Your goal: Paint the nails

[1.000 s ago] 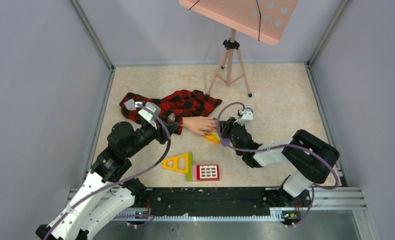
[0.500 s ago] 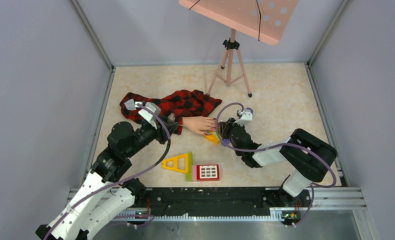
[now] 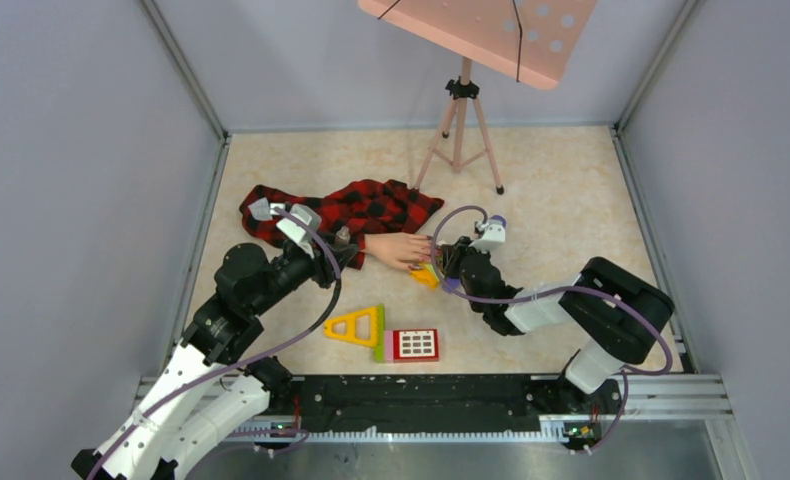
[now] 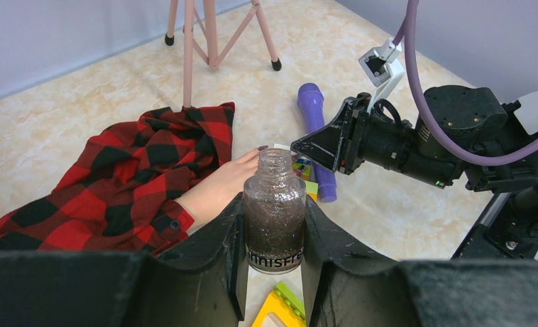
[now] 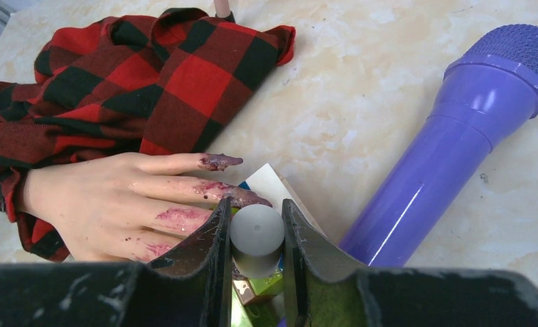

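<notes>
Top external view shows a pale, stone-look table (image 3: 571,200) with grey walls (image 3: 71,200) around it. A pink stand (image 3: 460,130) on three legs is at the back. Near the front lie a yellow triangle toy (image 3: 356,325) and a red block (image 3: 414,344). The mannequin hand (image 3: 399,250) lies flat in the middle, between the left gripper (image 3: 343,252) and the right gripper (image 3: 439,262). Its plaid sleeve (image 3: 351,208) is bunched up behind it.

Left wrist view shows what the top one cannot: the left gripper pinches a glass bottle (image 4: 274,211) of dark glitter, upright, its mouth open.

Right wrist view shows the nails (image 5: 220,161) up close. They are smeared dark purple, just ahead of the right gripper, which squeezes a small grey knob (image 5: 256,231). The doll fingers lie spread apart. A purple microphone (image 5: 457,129) lies beside them.
</notes>
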### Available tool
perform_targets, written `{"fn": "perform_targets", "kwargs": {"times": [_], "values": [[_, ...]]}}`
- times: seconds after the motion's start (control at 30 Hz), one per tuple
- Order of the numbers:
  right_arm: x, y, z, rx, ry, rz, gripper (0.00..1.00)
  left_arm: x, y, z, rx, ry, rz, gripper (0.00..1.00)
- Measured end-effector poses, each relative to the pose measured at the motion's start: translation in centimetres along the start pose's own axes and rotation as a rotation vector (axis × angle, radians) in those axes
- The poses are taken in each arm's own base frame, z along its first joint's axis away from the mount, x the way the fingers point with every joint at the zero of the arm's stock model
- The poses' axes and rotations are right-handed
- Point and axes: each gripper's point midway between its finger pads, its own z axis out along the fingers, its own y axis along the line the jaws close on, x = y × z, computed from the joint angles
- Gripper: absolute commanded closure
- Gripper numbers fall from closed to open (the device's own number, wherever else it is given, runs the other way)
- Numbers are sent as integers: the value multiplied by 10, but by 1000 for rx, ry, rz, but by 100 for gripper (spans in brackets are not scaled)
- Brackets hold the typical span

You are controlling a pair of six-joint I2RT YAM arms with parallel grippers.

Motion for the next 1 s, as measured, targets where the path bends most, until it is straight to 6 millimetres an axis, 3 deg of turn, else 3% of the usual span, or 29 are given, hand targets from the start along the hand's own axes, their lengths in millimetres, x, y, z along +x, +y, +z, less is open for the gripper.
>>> {"fn": "perform_targets", "kwargs": {"times": [1.0], "values": [[-1, -5, -2, 21, 0, -8, 100, 0, 0, 0, 0, -1, 0, 100]]}}
